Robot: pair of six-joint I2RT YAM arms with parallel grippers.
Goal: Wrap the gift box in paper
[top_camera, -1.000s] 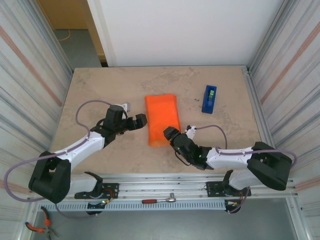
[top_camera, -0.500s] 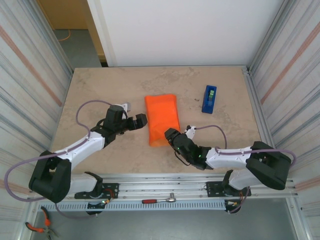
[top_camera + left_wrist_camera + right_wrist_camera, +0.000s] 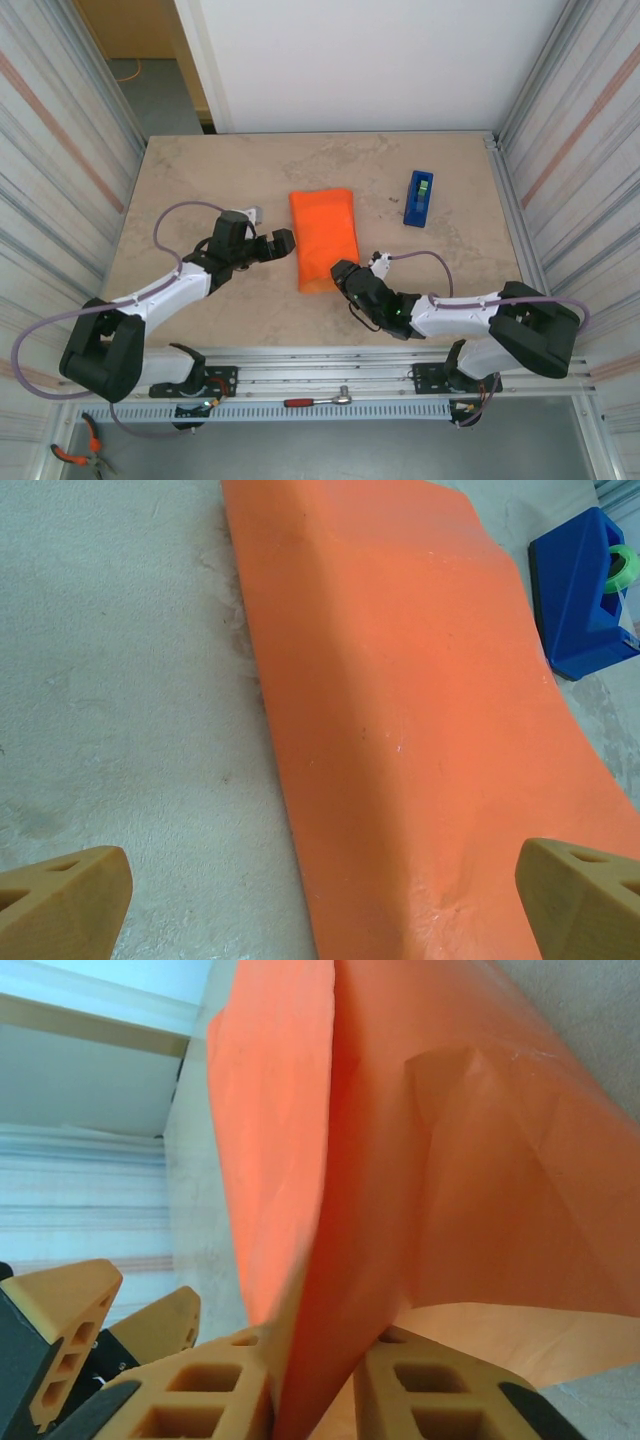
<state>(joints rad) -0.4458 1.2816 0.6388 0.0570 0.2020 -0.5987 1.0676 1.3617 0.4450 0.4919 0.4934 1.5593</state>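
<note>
- The left jaws stand wide open and hold nothing; the two tan fingertips point(image 3: 62, 905) are spread far apart, low over the tabletop point(image 3: 200, 170).
- The paper point(image 3: 324, 238), a bright orange sheet, lies just ahead of the left jaws. Its long left edge runs away between the two fingertips, and the right fingertip sits over its near part.
- The sheet is humped and creased along its length, and whatever lies beneath it is covered.
- The right jaws are closing on the paper: a raised fold at its near end stands between the tan fingers point(image 3: 190, 1400), not yet pinched, and the rest of the sheet spreads away ahead of them.
- A blue tape dispenser point(image 3: 419, 197) with a green roll stands on the tabletop, beyond the right jaws and well apart from them, past the far side of the paper from the left jaws.
</note>
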